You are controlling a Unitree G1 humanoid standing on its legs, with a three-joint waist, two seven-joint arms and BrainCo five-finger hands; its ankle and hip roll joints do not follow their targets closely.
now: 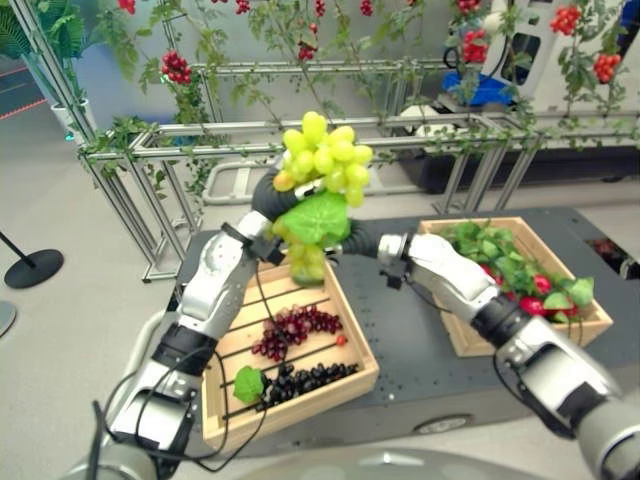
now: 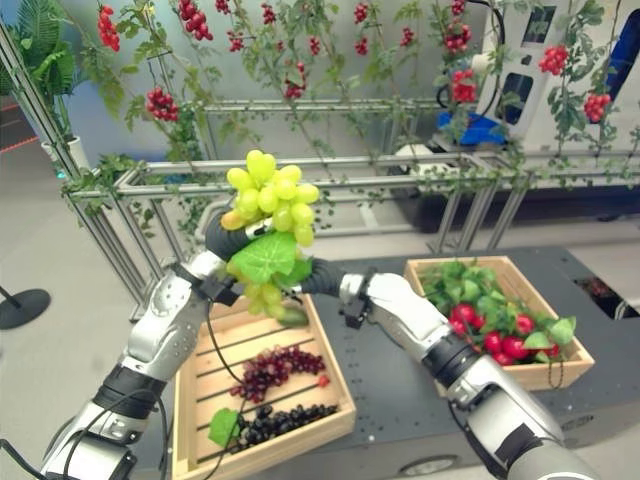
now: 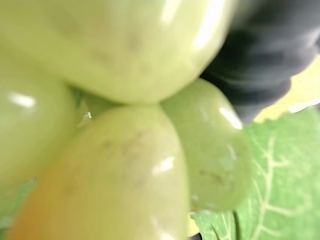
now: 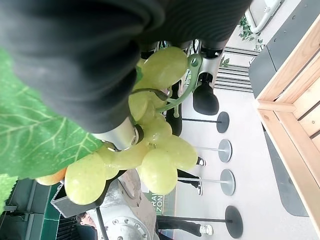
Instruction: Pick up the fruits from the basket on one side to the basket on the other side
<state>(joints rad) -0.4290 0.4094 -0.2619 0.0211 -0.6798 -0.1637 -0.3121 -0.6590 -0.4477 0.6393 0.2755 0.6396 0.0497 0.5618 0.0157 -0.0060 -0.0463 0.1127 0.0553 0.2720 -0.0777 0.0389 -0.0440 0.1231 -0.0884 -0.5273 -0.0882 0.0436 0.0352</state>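
So the bunch of green grapes [image 1: 325,160] is up in the air, upper middle of the head views, with a big green leaf [image 1: 316,218] hanging just under it and a few more grapes dangling below that, right above the far edge of the left crate [image 1: 222,400]. Both hands meet at it: the left hand [image 1: 268,195] comes up from the lower left and sits behind the bunch, the right hand [image 1: 362,240] reaches in from the right at leaf height. In the right wrist view the right hand's dark cover takes up the upper left of the frame, and a dark-tipped finger [image 4: 205,97] sits right against the green stem among the grapes, but I honestly can't tell if it's really clamped on or just touching. Same deal with the left hand, its wrist view is just grapes pressed up against the lens plus a bit of dark cover, fingers hidden. Below, the left crate holds a bunch of red grapes [image 1: 295,328], a bunch of black grapes [image 1: 305,380] with a small leaf, all lying on the slats. Over at the right of the frame, the other crate [image 1: 470,345] is packed with red fruit and leaves [image 1: 515,270]. Both crates sit on a dark table [image 1: 400,340], well apart. Behind it all there's a metal trellis [image 1: 420,130] with vines and red berry clusters.
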